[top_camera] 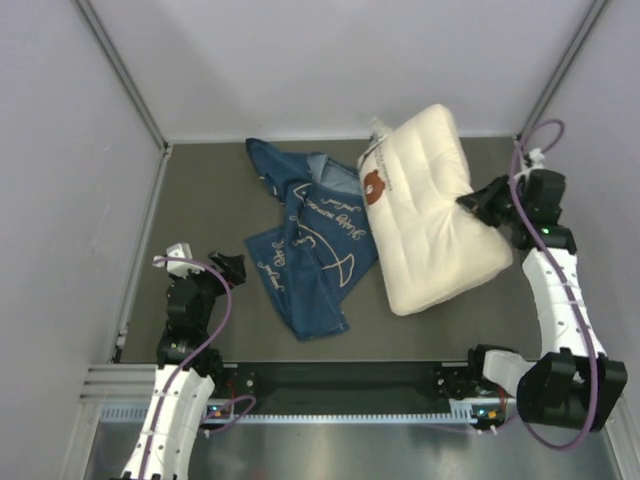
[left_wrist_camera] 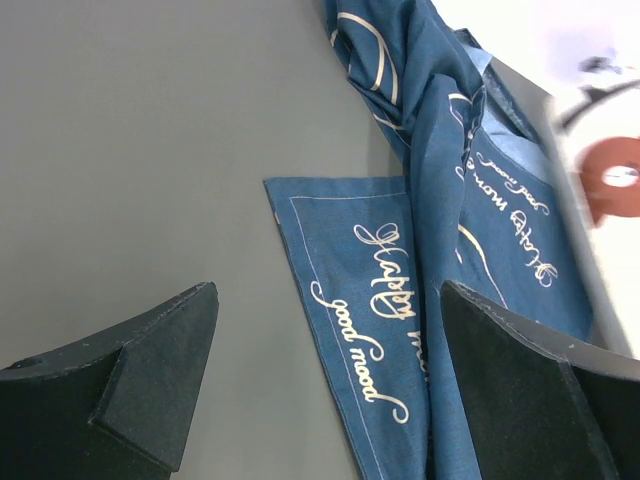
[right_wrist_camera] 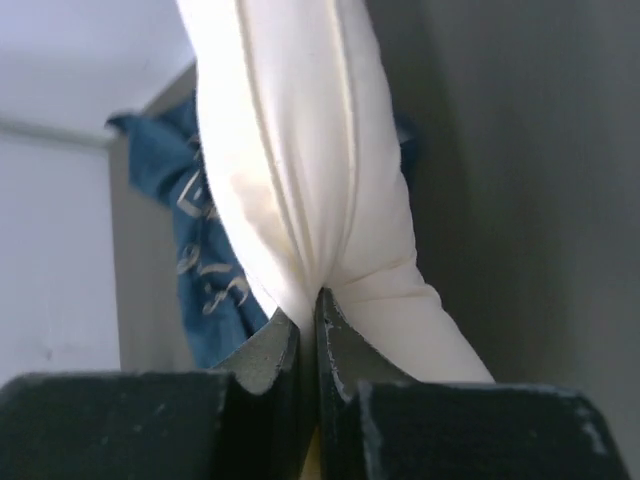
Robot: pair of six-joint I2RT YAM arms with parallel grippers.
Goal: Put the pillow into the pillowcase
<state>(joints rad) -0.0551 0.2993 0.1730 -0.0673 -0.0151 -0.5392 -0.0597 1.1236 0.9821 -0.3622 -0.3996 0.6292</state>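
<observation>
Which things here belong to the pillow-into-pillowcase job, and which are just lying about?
Job: pillow, pinched at its edge by the right gripper; pillowcase, crumpled beside it; left gripper, open.
Not part of it: table, rail. Both are fixtures.

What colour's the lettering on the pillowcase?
Cream-white cursive script on the dark blue pillowcase; clearest in the left wrist view.

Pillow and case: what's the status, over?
Right gripper shut on edge of plump cream-white quilted pillow. Left gripper open, beside crumpled dark-blue denim-like pillowcase. Pillow not yet inside; nothing between.
</observation>
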